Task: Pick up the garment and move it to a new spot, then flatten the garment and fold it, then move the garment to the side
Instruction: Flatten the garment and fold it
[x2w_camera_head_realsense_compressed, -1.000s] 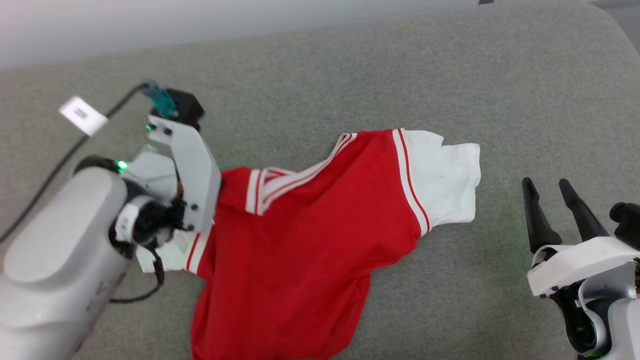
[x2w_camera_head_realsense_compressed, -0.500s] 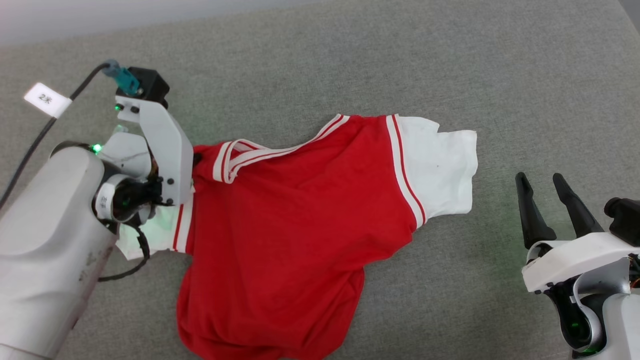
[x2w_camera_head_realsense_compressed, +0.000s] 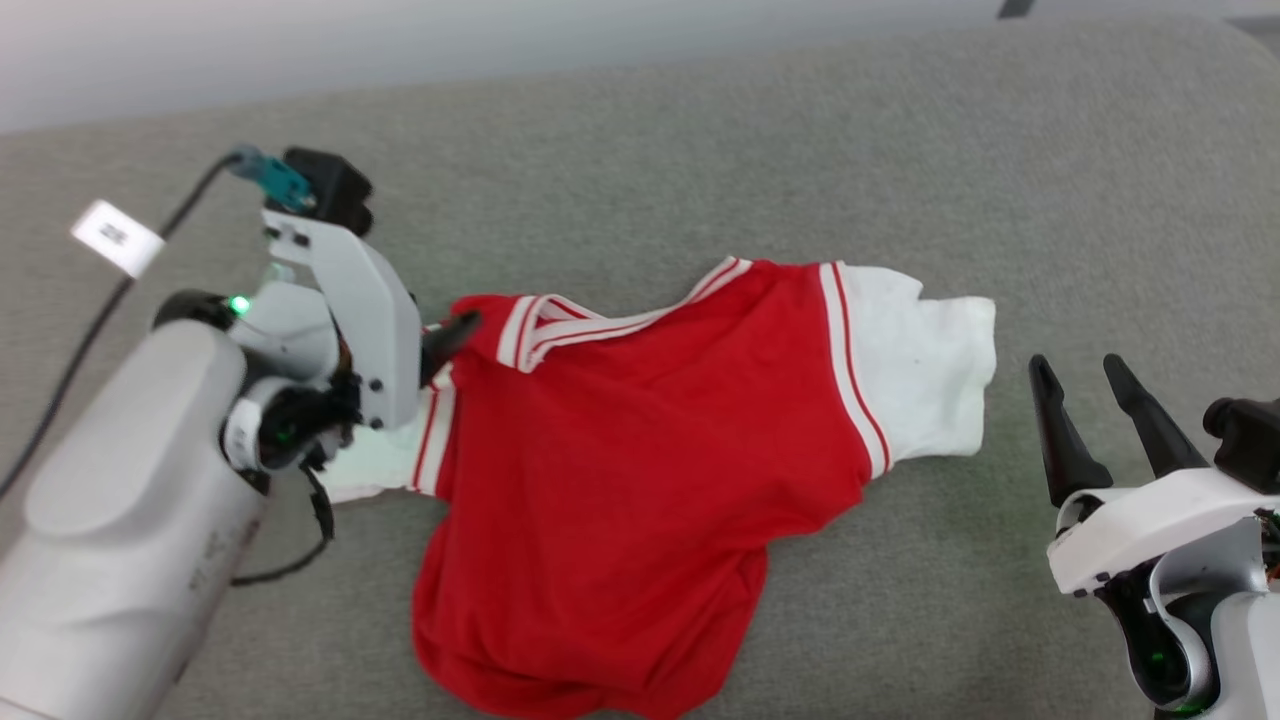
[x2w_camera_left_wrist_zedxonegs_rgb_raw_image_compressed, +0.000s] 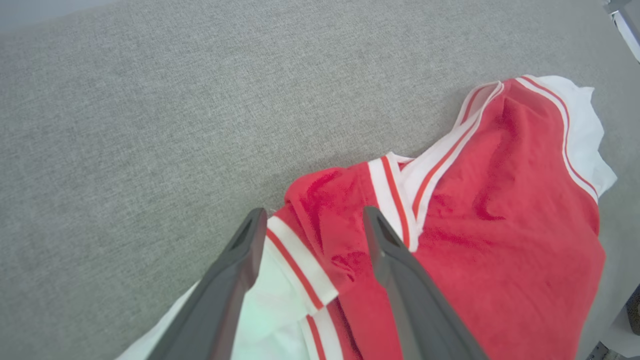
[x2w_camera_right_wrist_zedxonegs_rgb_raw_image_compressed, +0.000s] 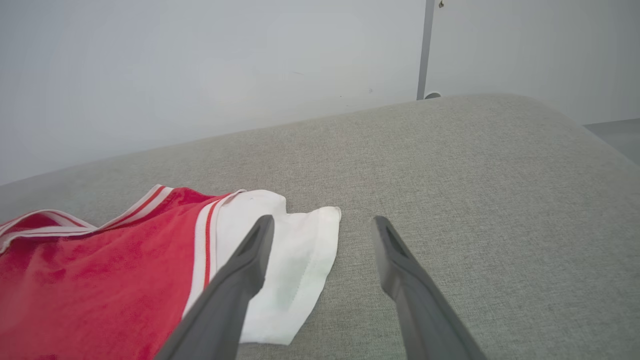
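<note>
The garment (x2w_camera_head_realsense_compressed: 640, 470) is a red shirt with white sleeves and striped trim, lying crumpled on a grey cushion, back up with no print showing. My left gripper (x2w_camera_head_realsense_compressed: 445, 340) is at its left shoulder beside the collar. In the left wrist view the left gripper (x2w_camera_left_wrist_zedxonegs_rgb_raw_image_compressed: 314, 214) is open, its fingers standing apart over a bunched fold of the garment (x2w_camera_left_wrist_zedxonegs_rgb_raw_image_compressed: 500, 225) and its striped sleeve trim. My right gripper (x2w_camera_head_realsense_compressed: 1077, 365) is open to the right of the white sleeve, apart from the cloth. The right wrist view shows the right gripper (x2w_camera_right_wrist_zedxonegs_rgb_raw_image_compressed: 324, 220) open above that sleeve's edge of the garment (x2w_camera_right_wrist_zedxonegs_rgb_raw_image_compressed: 100, 270).
The grey cushion (x2w_camera_head_realsense_compressed: 700, 170) stretches wide behind and right of the shirt, ending at a pale wall (x2w_camera_right_wrist_zedxonegs_rgb_raw_image_compressed: 200, 60). A dark cable with a white tag (x2w_camera_head_realsense_compressed: 115, 237) runs from my left wrist at the far left. The cushion's rounded right edge (x2w_camera_right_wrist_zedxonegs_rgb_raw_image_compressed: 590, 130) drops off.
My left gripper has gone from shut on the shirt's shoulder to open, and the cloth has dropped onto the cushion. The head camera shifted. The right arm has hardly moved.
</note>
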